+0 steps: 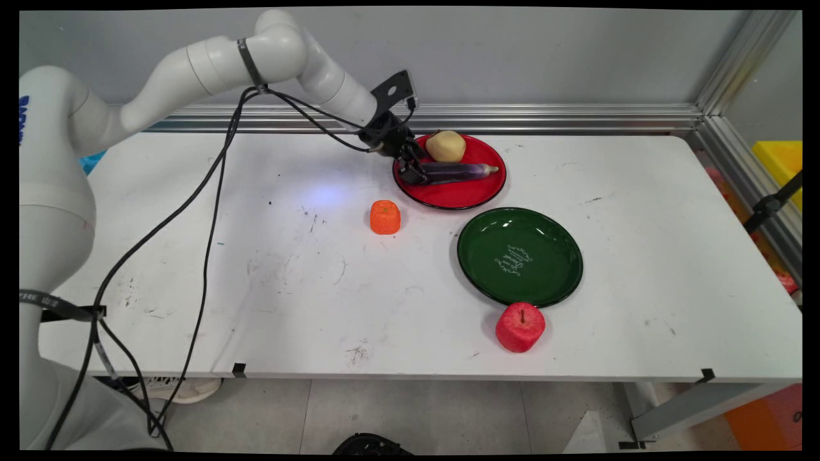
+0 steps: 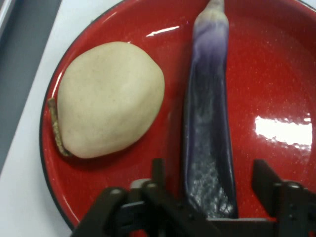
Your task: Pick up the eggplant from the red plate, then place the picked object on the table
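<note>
Two plates: you have a round glossy red plate (image 1: 477, 195) at upper centre of the main view and a round dark green plate (image 1: 551, 282) with white lettering just below and to its right, both on the white tabletop (image 1: 256, 282).
Gripper: your black two-finger gripper (image 1: 410, 171) sits low over the red plate's left side. In the hand view its fingers (image 2: 158, 173) stand apart on either side of the thick end of the eggplant. You cannot tell from either view whether the pads press on it; the right finger shows a gap of red plate beside the eggplant.
Eggplant: the long, slim purple eggplant (image 2: 210, 123) lies flat across the red plate, its thick end at the gripper and its narrow tip pointing to the right in the main view.
Pear: a pale yellowish, rounded pear (image 1: 446, 146) rests on the same plate, just above the eggplant in the main view, near it but apart.
Orange block: a small orange cube-like foam fruit (image 1: 385, 217) stands on the tabletop just below and left of the red plate.
Apple: a red foam apple (image 1: 520, 327) with a dark stem sits at the green plate's lower edge, lower centre-right of the main view.
</note>
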Controlling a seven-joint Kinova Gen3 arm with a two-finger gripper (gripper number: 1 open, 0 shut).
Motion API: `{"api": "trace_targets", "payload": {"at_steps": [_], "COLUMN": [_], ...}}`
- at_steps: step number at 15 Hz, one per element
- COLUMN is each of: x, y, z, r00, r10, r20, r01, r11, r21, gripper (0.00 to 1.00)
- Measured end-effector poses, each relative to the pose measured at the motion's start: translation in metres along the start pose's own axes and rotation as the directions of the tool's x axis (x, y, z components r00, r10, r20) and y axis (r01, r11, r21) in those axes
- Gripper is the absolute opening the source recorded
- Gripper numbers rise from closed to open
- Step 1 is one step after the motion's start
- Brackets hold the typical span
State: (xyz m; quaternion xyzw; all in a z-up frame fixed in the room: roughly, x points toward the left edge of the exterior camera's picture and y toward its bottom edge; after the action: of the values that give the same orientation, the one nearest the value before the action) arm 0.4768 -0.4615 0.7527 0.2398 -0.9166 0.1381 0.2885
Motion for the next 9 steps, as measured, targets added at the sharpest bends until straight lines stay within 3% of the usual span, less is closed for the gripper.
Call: {"api": "trace_targets", "payload": {"at_steps": [9], "x": [-0.0038], "y": [0.0044], "z": [0.0001], "r00": [1.0], "r10": [-0.01], "r20": [0.013], "r01": [0.01], "r11": [1.0], "r21": [-0.005], "gripper": [0.0]}}
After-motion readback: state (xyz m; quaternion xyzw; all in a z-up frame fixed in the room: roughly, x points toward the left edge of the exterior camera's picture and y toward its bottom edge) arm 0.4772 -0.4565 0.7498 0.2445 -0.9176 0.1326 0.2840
